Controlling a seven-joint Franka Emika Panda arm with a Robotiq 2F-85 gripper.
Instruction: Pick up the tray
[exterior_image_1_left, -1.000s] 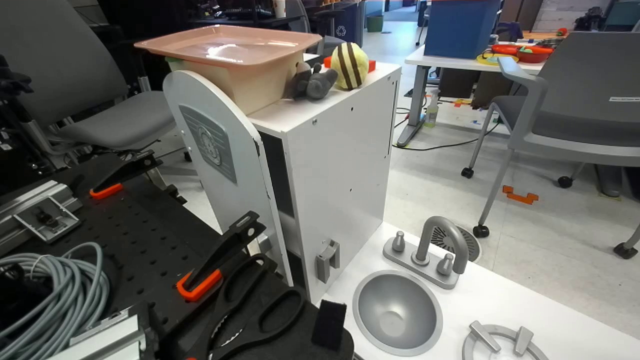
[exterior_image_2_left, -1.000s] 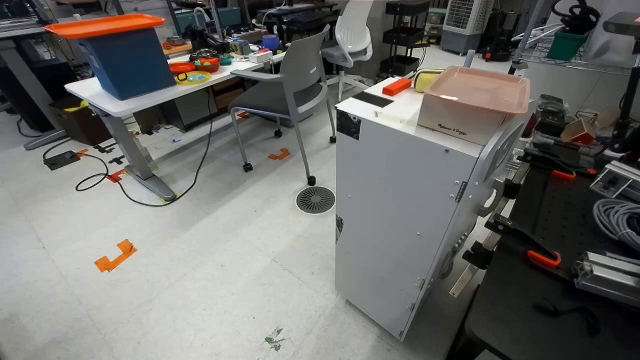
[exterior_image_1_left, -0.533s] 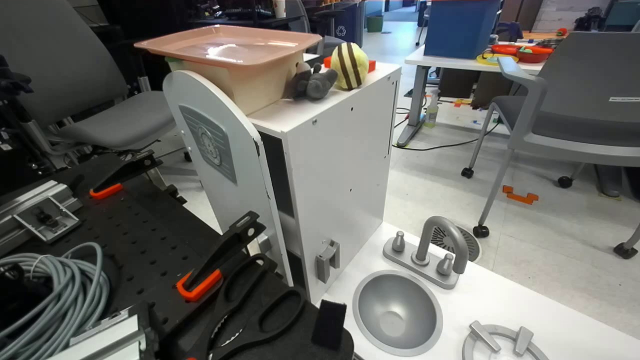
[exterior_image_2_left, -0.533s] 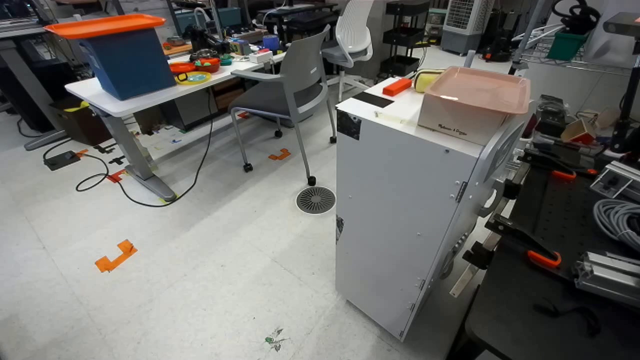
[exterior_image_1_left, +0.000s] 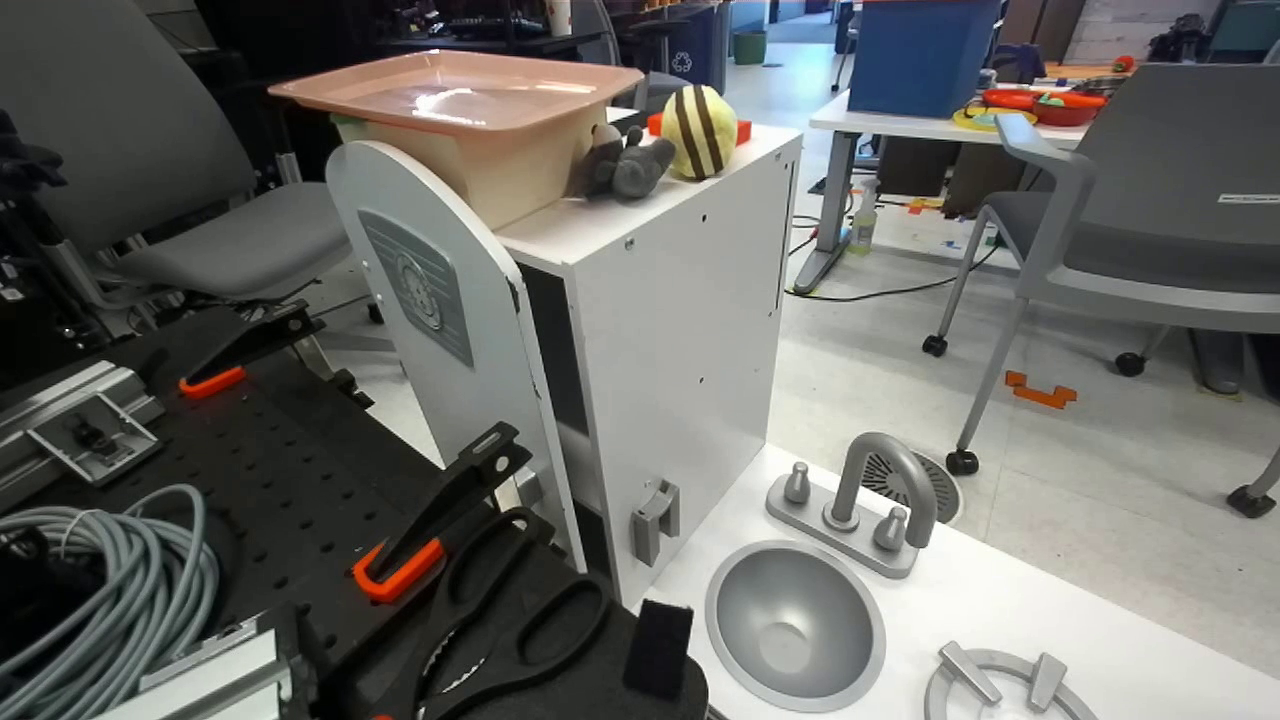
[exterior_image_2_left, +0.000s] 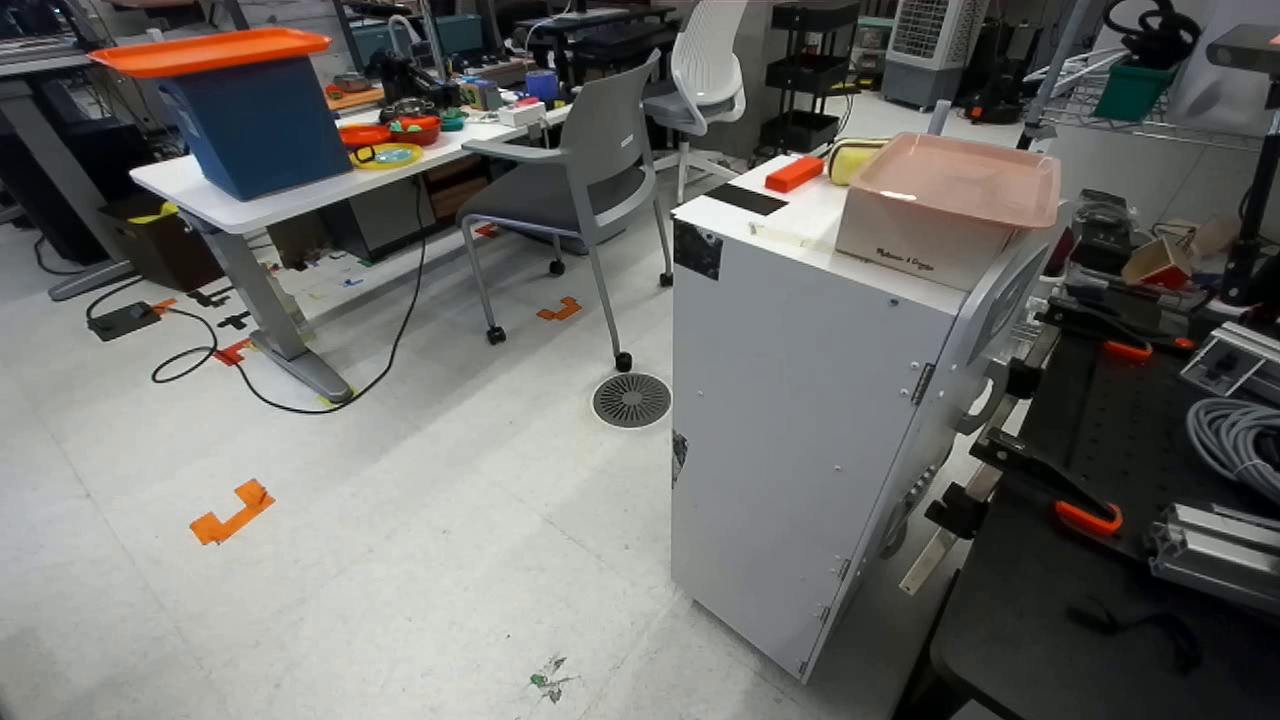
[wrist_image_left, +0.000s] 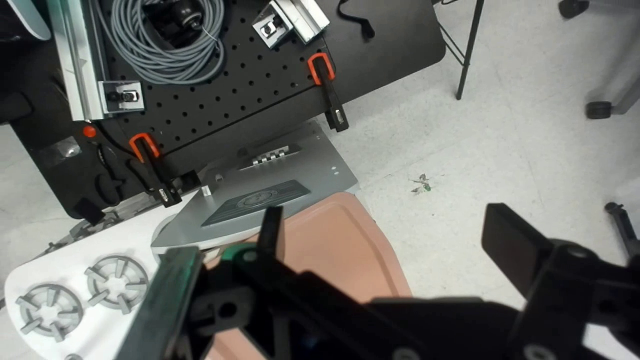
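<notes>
The pink tray (exterior_image_2_left: 955, 180) is carried on top of a cream bin (exterior_image_1_left: 530, 165), with its rim jutting past the bin's walls; it is seen at 2 o'clock in an exterior view and at 6 o'clock in the wrist view, where it is partly covered by the pincer (wrist_image_left: 386, 235). The pincer is released, its fingers (wrist_image_left: 516, 250) spread wide apart. Past the tray's edge, towards 3 o'clock in the wrist view, pale floor (wrist_image_left: 450, 145) is shown.

On top of the white cabinet (exterior_image_2_left: 800, 420), the bin is set close to the edge where the curved door (exterior_image_1_left: 470, 390) is mounted; a dark gap is shown between door and cabinet. At the bin's 3 o'clock, in an exterior view, a grey plush toy (exterior_image_1_left: 635, 165) is placed just beside it, followed by a striped toy (exterior_image_1_left: 698, 132).

A black worktop (exterior_image_1_left: 290, 450) is seen at 8 o'clock in an exterior view, and a white counter (exterior_image_1_left: 930, 600) at 4 o'clock. Counted are two clamps (exterior_image_1_left: 455, 498), one coil of cable (exterior_image_1_left: 150, 580) and two metal bars (wrist_image_left: 75, 60) on the worktop; one sink (exterior_image_1_left: 795, 625), one tap (exterior_image_1_left: 850, 480) and two burners (wrist_image_left: 120, 270) on the counter; one red block (exterior_image_2_left: 795, 174) on the cabinet. One round floor vent (exterior_image_2_left: 632, 400) and two chairs (exterior_image_2_left: 605, 130) are seen in an exterior view.
</notes>
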